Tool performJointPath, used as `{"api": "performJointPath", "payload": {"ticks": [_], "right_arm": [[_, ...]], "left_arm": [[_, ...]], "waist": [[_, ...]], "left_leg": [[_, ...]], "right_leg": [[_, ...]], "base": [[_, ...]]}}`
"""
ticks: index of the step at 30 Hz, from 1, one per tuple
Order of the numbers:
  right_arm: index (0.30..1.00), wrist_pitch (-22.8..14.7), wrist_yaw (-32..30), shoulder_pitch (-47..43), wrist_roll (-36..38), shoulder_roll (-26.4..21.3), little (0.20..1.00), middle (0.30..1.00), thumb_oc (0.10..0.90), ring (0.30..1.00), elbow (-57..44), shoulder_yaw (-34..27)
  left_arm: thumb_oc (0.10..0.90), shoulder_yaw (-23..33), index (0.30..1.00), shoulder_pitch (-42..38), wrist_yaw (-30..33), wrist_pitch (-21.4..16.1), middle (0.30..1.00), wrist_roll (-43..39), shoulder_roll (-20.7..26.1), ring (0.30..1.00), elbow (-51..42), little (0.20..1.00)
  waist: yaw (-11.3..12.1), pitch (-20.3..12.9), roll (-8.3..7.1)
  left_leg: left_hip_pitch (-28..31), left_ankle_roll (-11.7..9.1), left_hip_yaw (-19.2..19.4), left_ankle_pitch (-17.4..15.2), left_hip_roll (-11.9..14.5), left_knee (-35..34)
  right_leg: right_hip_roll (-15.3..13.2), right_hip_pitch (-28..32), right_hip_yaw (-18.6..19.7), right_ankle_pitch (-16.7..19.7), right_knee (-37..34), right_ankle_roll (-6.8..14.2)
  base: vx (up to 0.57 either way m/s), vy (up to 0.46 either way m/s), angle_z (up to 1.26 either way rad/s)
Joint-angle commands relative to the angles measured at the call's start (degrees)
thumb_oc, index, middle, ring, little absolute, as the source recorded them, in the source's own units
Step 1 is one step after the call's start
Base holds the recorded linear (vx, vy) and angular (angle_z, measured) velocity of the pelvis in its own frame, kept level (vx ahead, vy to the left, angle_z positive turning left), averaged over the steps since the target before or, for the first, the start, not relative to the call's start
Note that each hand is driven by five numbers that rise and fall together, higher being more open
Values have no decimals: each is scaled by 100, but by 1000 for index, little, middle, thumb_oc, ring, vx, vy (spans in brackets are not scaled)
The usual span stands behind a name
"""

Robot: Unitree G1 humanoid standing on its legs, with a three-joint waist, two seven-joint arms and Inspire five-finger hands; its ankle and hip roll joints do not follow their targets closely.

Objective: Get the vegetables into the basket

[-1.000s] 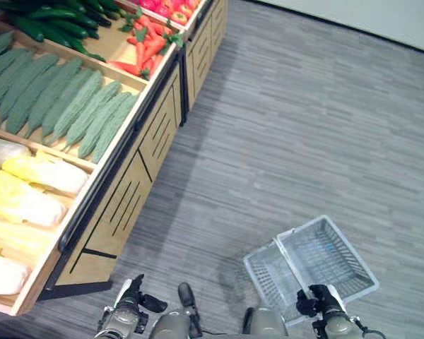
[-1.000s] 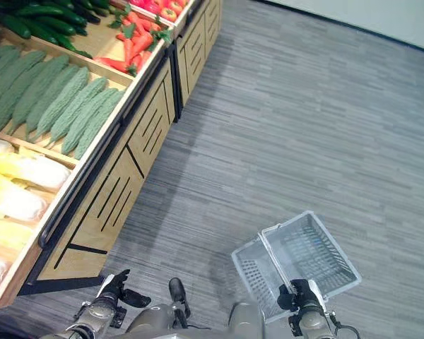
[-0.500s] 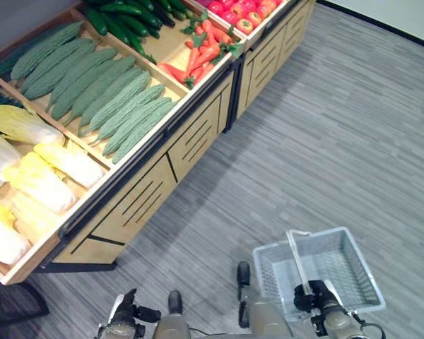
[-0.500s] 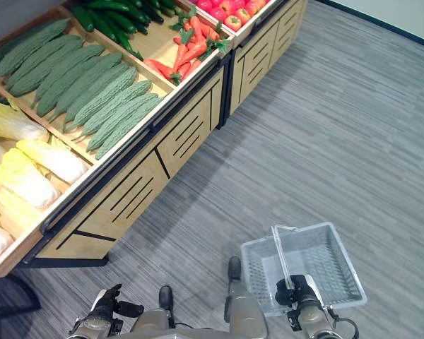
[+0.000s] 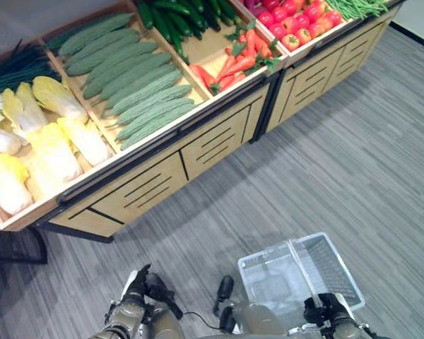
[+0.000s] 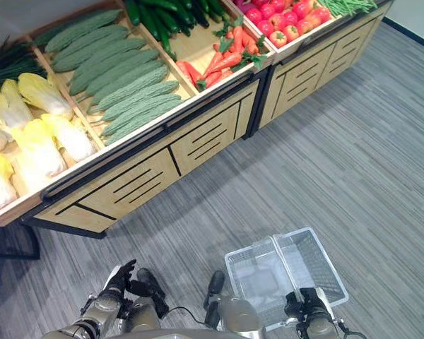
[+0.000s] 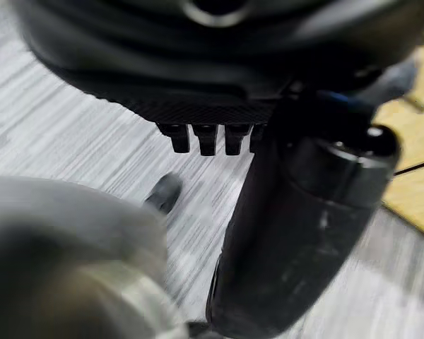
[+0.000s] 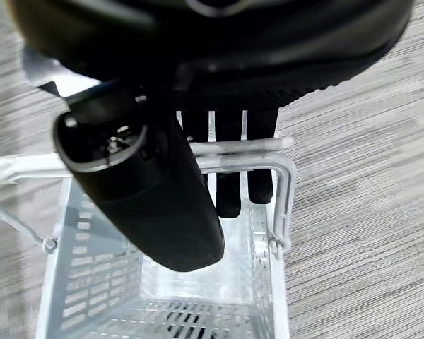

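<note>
A clear plastic basket hangs empty low on my right above the floor. My right hand is shut on its handle, with the fingers hooked over the bar. My left hand hangs open at the lower left with nothing in it; its thumb looms large in the left wrist view. The vegetables lie on a wooden stand ahead: pale cabbages, bumpy bitter gourds, cucumbers and carrots.
Further right on the stand are red apples and green beans; dark leafy greens lie at its far left. Grey plank floor spreads between me and the stand's slatted front panels.
The camera has swung round, so the stand now runs across the top of the view. The basket stays in my right hand. My left hand has moved across at the same height.
</note>
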Motion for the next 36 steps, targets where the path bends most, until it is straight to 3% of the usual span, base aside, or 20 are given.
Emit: {"api": "performJointPath", "payload": {"ticks": [1,5,7,13,16,20,24,26,27,29,33,36], "right_arm": [[300,-29,-224,348,34,-364,300,300,400,300,-66,-123],[300,-4,-196,377,-45,-296,300,300,400,300,-65,-124],[300,44,-150,382,-64,-205,300,300,400,300,21,-123],[300,75,-129,318,-114,-52,300,300,400,300,30,-25],[300,76,-97,206,-178,4,300,300,400,300,-16,94],[300,57,-51,130,-147,63,300,300,400,300,-35,186],[300,42,-44,45,-135,107,300,300,400,300,-105,295],[300,24,-34,-39,-130,145,300,300,400,300,-236,351],[300,24,-35,-40,-129,146,300,300,400,300,-236,352],[300,-3,0,-35,-145,162,300,300,400,300,-353,403],[300,-18,27,-7,-149,147,300,300,400,300,-428,406],[300,-31,51,-74,-189,73,300,300,400,300,-460,467]], "left_arm": [[900,199,1000,-72,155,-91,1000,149,163,1000,72,1000],[900,176,1000,-83,118,-93,1000,225,207,1000,96,1000],[900,139,1000,-99,98,-128,1000,229,248,1000,11,1000],[900,200,1000,-87,104,-138,1000,179,354,1000,-20,1000],[900,238,1000,-60,108,-129,1000,216,422,1000,45,1000],[900,221,1000,-41,65,-105,1000,263,469,1000,96,1000],[900,196,1000,-20,21,-106,1000,328,489,1000,140,1000],[900,195,1000,-15,8,-109,1000,378,490,1000,202,1000],[900,196,1000,-16,8,-110,1000,379,491,1000,203,1000],[900,183,1000,-31,-36,-140,1000,409,475,1000,241,1000],[900,187,1000,-37,-92,-141,1000,310,449,1000,218,1000],[900,185,1000,-30,-114,-138,1000,284,388,1000,287,1000]], "waist": [[43,-95,168],[105,-102,46],[190,-113,-68],[295,-253,-240],[336,-296,-286],[262,-261,-228],[237,-182,-175],[131,-102,-221],[133,-103,-221],[-5,-81,-218],[-43,-116,-210],[-18,-171,-188]], "left_leg": [[103,159,-230,-204,-229,248],[29,307,-163,-475,-419,371],[-93,465,-202,-831,-620,651],[-118,674,-211,-1099,-965,623],[103,849,-181,-1202,-1190,342],[456,922,-299,-1260,-1343,38],[703,861,-385,-1263,-1310,-121],[802,842,-471,-1233,-1305,-91],[802,841,-468,-1234,-1303,-89],[959,769,-783,-1373,-1322,-64],[977,704,-1048,-1438,-1308,-17],[938,606,-1100,-1436,-1178,95]], "right_leg": [[-956,194,794,-521,679,733],[-1206,348,812,-406,633,882],[-1471,423,848,-172,630,1053],[-1736,443,918,401,616,1295],[-1881,304,959,727,1078,1377],[-1624,-174,1284,628,1494,1312],[-1591,-547,1277,521,1125,1304],[-1471,-850,1659,692,655,1302],[-1469,-850,1662,695,652,1301],[-1383,-1158,2161,826,329,1345],[-1324,-1205,2332,859,286,1329],[-1224,-1112,2253,842,256,1265]], "base": [[144,175,-29],[149,208,2],[199,263,24],[134,186,23],[148,236,30],[122,115,16],[129,-24,22],[114,-119,13],[123,-142,34],[271,-192,49],[145,-180,70],[99,-270,9]]}}
